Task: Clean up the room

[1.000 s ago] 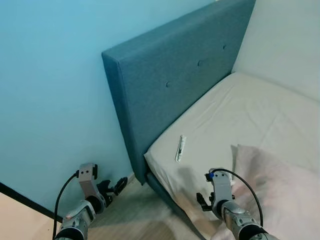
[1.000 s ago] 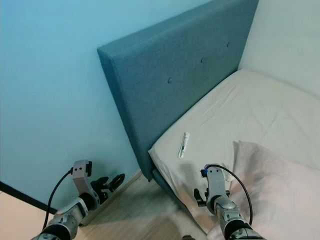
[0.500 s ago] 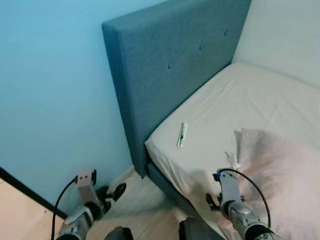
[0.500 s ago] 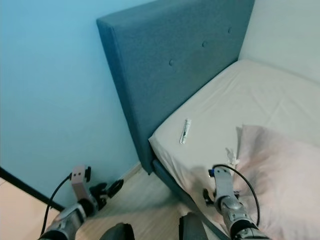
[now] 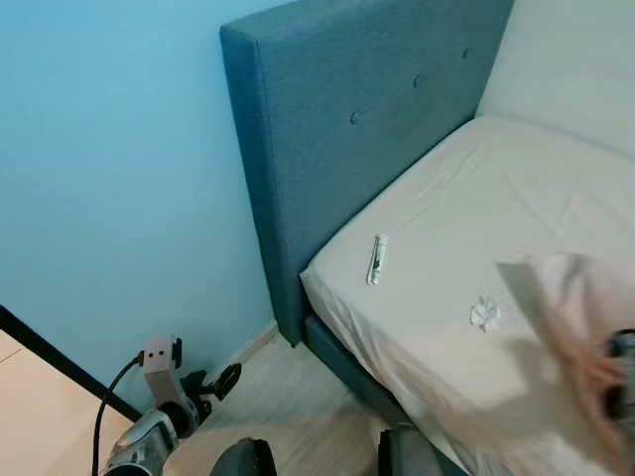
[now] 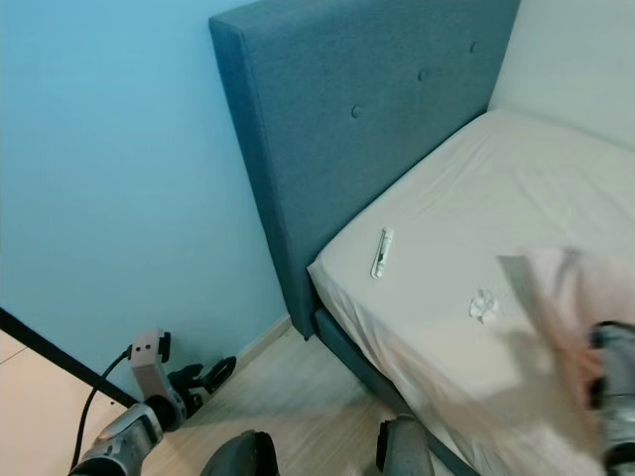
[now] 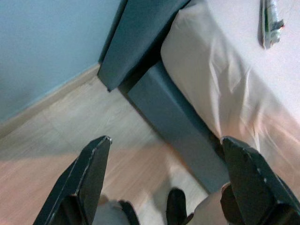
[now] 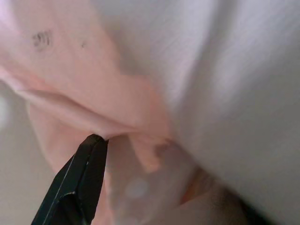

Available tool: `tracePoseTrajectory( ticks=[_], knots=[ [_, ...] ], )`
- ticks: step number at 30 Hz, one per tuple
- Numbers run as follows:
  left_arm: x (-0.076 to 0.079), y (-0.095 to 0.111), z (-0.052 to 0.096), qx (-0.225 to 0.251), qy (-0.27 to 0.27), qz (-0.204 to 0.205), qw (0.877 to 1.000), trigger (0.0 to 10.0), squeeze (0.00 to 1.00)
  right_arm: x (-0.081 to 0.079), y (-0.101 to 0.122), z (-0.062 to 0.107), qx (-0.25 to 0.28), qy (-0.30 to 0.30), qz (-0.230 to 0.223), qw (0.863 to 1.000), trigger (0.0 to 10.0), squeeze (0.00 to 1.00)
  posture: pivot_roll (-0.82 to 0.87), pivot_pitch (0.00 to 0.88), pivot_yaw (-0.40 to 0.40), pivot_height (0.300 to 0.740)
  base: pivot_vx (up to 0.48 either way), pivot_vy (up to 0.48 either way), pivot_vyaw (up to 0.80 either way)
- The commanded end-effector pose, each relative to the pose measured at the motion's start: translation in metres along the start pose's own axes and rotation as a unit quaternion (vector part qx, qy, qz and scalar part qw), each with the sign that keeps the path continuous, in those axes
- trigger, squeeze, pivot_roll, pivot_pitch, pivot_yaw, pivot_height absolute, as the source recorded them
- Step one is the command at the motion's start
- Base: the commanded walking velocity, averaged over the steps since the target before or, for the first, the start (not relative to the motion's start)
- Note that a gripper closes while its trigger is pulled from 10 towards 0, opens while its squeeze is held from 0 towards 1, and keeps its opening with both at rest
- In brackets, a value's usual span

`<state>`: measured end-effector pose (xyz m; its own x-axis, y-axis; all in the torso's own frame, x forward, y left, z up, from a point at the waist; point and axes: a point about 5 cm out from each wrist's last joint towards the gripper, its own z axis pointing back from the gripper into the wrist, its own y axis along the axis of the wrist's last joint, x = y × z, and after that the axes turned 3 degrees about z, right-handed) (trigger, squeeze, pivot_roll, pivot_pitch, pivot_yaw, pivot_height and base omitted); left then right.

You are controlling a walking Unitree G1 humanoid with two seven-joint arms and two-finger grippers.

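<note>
On the bed, the right hand grips the pink pillow at the near edge. The tube and tissue lie beyond it toward the headboard, the tube lengthwise away from the robot; the left hand hangs wide open and empty over the floor, farther off.

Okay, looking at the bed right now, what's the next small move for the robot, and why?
Probably draw the pink pillow a little further aside with the right gripper, whose jaws pinch its fabric. A crumpled tissue and a small tube lie on the sheet, waiting for pickup.

Wall: light blue, left of frame.
Headboard: blue-grey, buttoned, upper centre.
Floor: pale wood, bottom.
</note>
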<state>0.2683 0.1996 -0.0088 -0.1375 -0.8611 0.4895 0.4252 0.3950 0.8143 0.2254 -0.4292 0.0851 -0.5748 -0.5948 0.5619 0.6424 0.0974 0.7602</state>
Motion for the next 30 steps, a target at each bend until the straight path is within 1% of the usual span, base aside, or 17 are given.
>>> tracePoseTrajectory(
  ticks=[1,2,4,9,10,12,13,14,15,17,18,20,21,23,27,29,30],
  knots=[
    [-0.004,-0.005,0.005,-0.009,0.007,0.000,1.000,10.0,0.00,0.027,-0.002,-0.003,0.003,-0.044,-0.004,0.999,10.0,0.00,-0.09,0.164,0.052,0.630,0.000,0.000,0.00],
    [-0.004,-0.005,0.005,-0.009,0.007,0.000,1.000,10.0,0.00,0.027,-0.002,-0.003,0.003,-0.044,-0.004,0.999,10.0,0.00,-0.09,0.164,0.052,0.630,0.000,0.000,0.00],
    [-0.002,-0.006,0.004,-0.009,0.004,0.000,1.000,10.0,0.00,0.046,0.002,-0.005,0.008,-0.069,-0.011,0.998,10.0,0.00,-0.09,0.164,0.052,0.630,0.000,0.000,0.00],
    [0.000,-0.005,0.002,-0.009,0.000,0.000,1.000,10.0,0.00,0.056,0.003,-0.005,0.009,-0.088,-0.017,0.996,10.0,0.00,-0.09,0.160,0.053,0.630,0.000,0.000,0.00],
    [0.001,-0.005,0.001,-0.008,-0.002,-0.001,1.000,10.0,0.00,0.063,0.003,-0.005,0.009,-0.103,-0.025,0.994,10.0,0.00,-0.08,0.162,0.055,0.630,0.000,0.000,0.00],
    [0.001,-0.005,0.001,-0.008,-0.002,-0.001,1.000,10.0,0.00,0.063,0.003,-0.005,0.009,-0.103,-0.025,0.994,10.0,0.00,-0.08,0.162,0.055,0.630,0.000,0.000,0.00],
    [0.002,-0.004,0.000,-0.007,-0.003,-0.002,1.000,10.0,0.00,0.070,0.003,-0.005,0.011,-0.121,-0.029,0.992,10.0,0.00,-0.08,0.163,0.055,0.630,0.000,0.000,0.00],
    [0.000,-0.003,0.001,-0.007,-0.004,-0.003,1.000,10.0,0.00,0.089,0.003,-0.004,0.015,-0.161,-0.043,0.986,10.0,0.00,-0.08,0.163,0.056,0.630,0.000,0.000,0.00],
    [0.000,-0.003,0.001,-0.007,-0.004,-0.003,1.000,10.0,0.00,0.089,0.003,-0.004,0.015,-0.161,-0.043,0.986,10.0,0.00,-0.08,0.163,0.056,0.630,0.000,0.000,0.00],
    [-0.002,-0.004,0.003,-0.010,-0.001,-0.004,1.000,10.0,0.00,0.108,0.007,-0.002,0.025,-0.200,-0.040,0.979,10.0,0.00,-0.08,0.167,0.059,0.630,0.000,0.000,0.00],
    [-0.002,-0.004,0.003,-0.010,-0.001,-0.004,1.000,10.0,0.00,0.108,0.007,-0.002,0.025,-0.200,-0.040,0.979,10.0,0.00,-0.08,0.167,0.059,0.630,0.000,0.000,0.00],
    [-0.003,-0.005,0.005,-0.011,0.000,-0.003,1.000,10.0,0.00,0.124,0.010,0.000,0.035,-0.234,-0.034,0.971,10.0,0.00,-0.08,0.170,0.062,0.630,0.000,0.000,0.00],
    [-0.003,-0.005,0.005,-0.011,0.000,-0.003,1.000,10.0,0.00,0.124,0.010,0.000,0.035,-0.234,-0.034,0.971,10.0,0.00,-0.08,0.170,0.062,0.630,0.000,0.000,0.00],
    [-0.002,-0.006,0.004,-0.011,-0.001,-0.003,1.000,10.0,0.00,0.142,0.012,0.004,0.038,-0.271,-0.032,0.961,10.0,0.00,-0.08,0.169,0.063,0.630,0.000,0.000,0.00],
    [-0.001,-0.006,0.003,-0.010,-0.003,-0.003,1.000,10.0,0.00,0.151,0.011,0.006,0.035,-0.290,-0.030,0.956,10.0,0.00,-0.08,0.169,0.065,0.630,0.000,0.000,0.00],
    [0.001,-0.004,0.001,-0.009,-0.006,-0.004,1.000,10.0,0.00,0.149,0.005,0.006,0.023,-0.285,-0.028,0.958,10.0,0.00,-0.09,0.169,0.069,0.630,0.000,0.000,0.00],
    [0.002,-0.004,0.000,-0.009,-0.008,-0.004,1.000,10.0,0.00,0.141,0.003,0.004,0.020,-0.270,-0.034,0.962,10.0,0.00,-0.09,0.170,0.071,0.630,0.000,0.000,0.00]
  ],
)
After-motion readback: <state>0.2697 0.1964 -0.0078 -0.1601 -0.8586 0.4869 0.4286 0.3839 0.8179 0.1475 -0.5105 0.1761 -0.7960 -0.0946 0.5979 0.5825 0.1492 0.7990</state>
